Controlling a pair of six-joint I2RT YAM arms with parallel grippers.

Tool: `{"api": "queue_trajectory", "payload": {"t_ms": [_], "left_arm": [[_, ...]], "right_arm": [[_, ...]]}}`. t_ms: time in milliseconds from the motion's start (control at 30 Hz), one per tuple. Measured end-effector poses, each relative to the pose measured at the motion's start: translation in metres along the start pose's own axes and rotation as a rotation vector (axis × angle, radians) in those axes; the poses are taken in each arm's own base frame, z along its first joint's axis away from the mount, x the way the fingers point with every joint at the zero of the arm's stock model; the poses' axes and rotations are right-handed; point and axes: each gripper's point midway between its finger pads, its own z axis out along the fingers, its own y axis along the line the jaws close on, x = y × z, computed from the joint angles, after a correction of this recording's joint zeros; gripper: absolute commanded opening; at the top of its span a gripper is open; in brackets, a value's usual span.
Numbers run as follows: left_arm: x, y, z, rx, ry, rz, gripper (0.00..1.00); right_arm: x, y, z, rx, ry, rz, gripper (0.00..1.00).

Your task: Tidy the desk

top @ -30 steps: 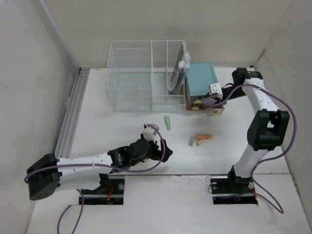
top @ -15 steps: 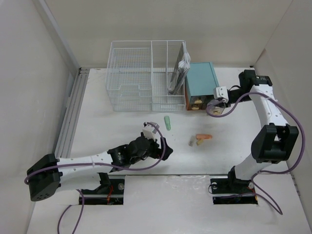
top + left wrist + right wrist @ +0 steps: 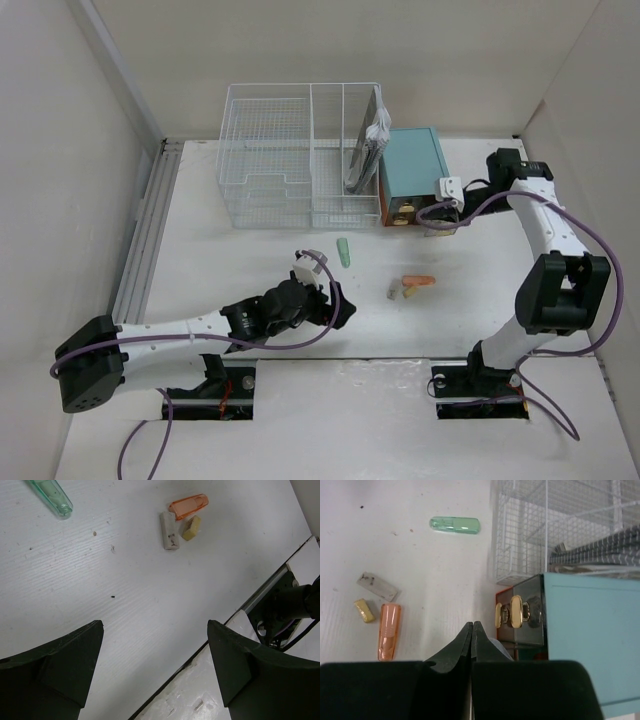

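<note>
The desk (image 3: 215,265) is a wide white tabletop. On it lie a green tube (image 3: 344,251), an orange cap (image 3: 420,281), a grey piece (image 3: 391,292) and a yellow bit (image 3: 408,294). My left gripper (image 3: 343,305) hovers left of them, open and empty; its wrist view shows the green tube (image 3: 50,495), orange cap (image 3: 189,506), grey piece (image 3: 168,531) and yellow bit (image 3: 191,528) ahead of the left gripper (image 3: 155,650). My right gripper (image 3: 472,625) is shut on nothing, right in front of the teal box's (image 3: 590,630) gold knobs (image 3: 516,611).
A white wire rack (image 3: 300,150) stands at the back with dark notebooks (image 3: 368,150) upright in its right slot. The teal drawer box (image 3: 412,168) sits against it. A metal rail (image 3: 145,230) runs along the left edge. Walls close in on three sides.
My right gripper has closed from wide open to fully shut and has shifted a little up along the teal box's front. The left arm has hardly moved.
</note>
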Motion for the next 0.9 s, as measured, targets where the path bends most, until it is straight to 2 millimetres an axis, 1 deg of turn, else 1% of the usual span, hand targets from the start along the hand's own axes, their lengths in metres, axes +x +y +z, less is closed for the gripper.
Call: {"api": "queue_trajectory", "payload": {"t_ms": [67, 267, 400, 467, 533, 667, 733, 800, 900], "left_arm": [[0.0, 0.0, 0.0, 0.0, 0.0, 0.0, 0.82], [0.0, 0.0, 0.0, 0.001, 0.0, 0.0, 0.82], [0.0, 0.0, 0.0, 0.001, 0.001, 0.0, 0.82], [0.0, 0.0, 0.0, 0.002, 0.001, 0.0, 0.82], [0.0, 0.0, 0.0, 0.002, 0.001, 0.0, 0.82], [0.0, 0.0, 0.0, 0.002, 0.002, 0.0, 0.82], [0.0, 0.0, 0.0, 0.002, 0.002, 0.0, 0.82], [0.0, 0.0, 0.0, 0.003, 0.001, 0.0, 0.82], [0.0, -0.001, -0.001, 0.003, -0.001, -0.001, 0.82]], "right_arm": [[0.005, -0.006, 0.0, 0.022, 0.016, 0.031, 0.0], [0.033, -0.019, 0.002, 0.091, 0.097, 0.127, 0.0], [0.041, -0.028, -0.001, 0.132, 0.132, 0.149, 0.0], [0.043, -0.03, 0.0, 0.143, 0.133, 0.158, 0.0], [0.043, -0.027, 0.002, 0.137, 0.123, 0.158, 0.0], [0.029, -0.008, 0.004, 0.051, 0.076, 0.129, 0.0], [0.023, -0.009, 0.002, 0.021, 0.069, 0.097, 0.0], [0.023, -0.008, 0.001, 0.003, 0.075, 0.052, 0.0], [0.025, 0.008, 0.005, -0.046, 0.078, 0.032, 0.0]]}}
